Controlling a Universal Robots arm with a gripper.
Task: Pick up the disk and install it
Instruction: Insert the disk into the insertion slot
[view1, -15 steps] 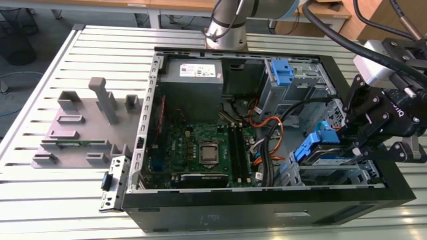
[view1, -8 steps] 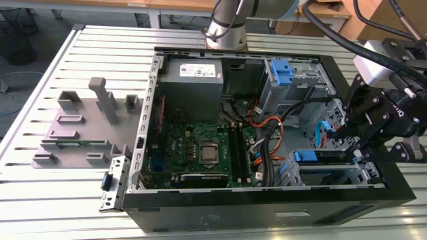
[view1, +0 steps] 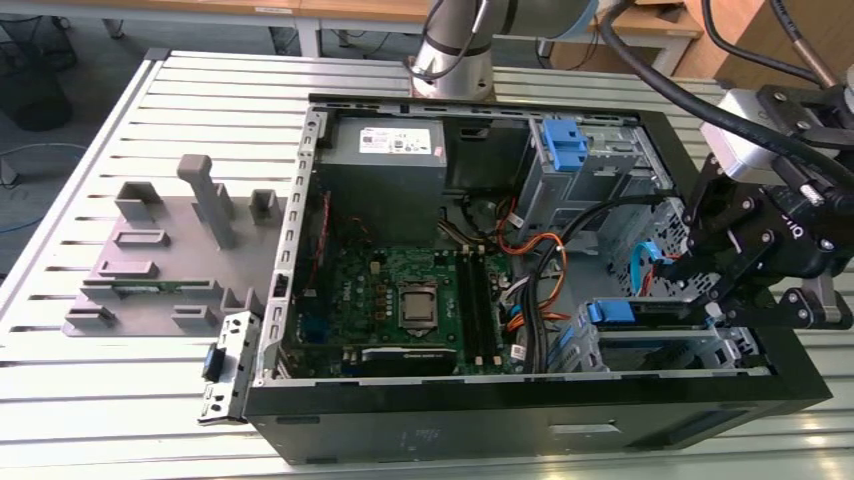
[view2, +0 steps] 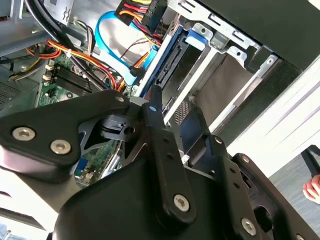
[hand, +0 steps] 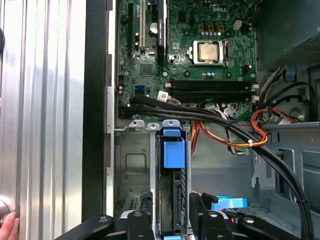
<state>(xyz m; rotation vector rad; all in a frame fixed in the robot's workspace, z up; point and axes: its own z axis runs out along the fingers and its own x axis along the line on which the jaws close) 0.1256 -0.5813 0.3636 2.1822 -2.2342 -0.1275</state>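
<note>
1 disk (hand: 173, 185) (in drive bay (hand: 131, 165)) w/ end effector (hand: 170, 200) astride; grip: can't tell.

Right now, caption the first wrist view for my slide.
Gripper at the disk, standing on edge in the drive cage next to the motherboard.

Disk (hand: 172, 200) stands on edge inside a metal drive bay (hand: 131, 165) of the open computer case (view1: 534, 420), at the case corner toward the exterior view's right. In the first wrist view it shows a slim dark edge with a blue plastic tab (hand: 173, 152) at one end. In the second wrist view a blue side rail (view2: 159, 57) runs along it and the connector end is exposed. It sits between the bay walls.
</note>
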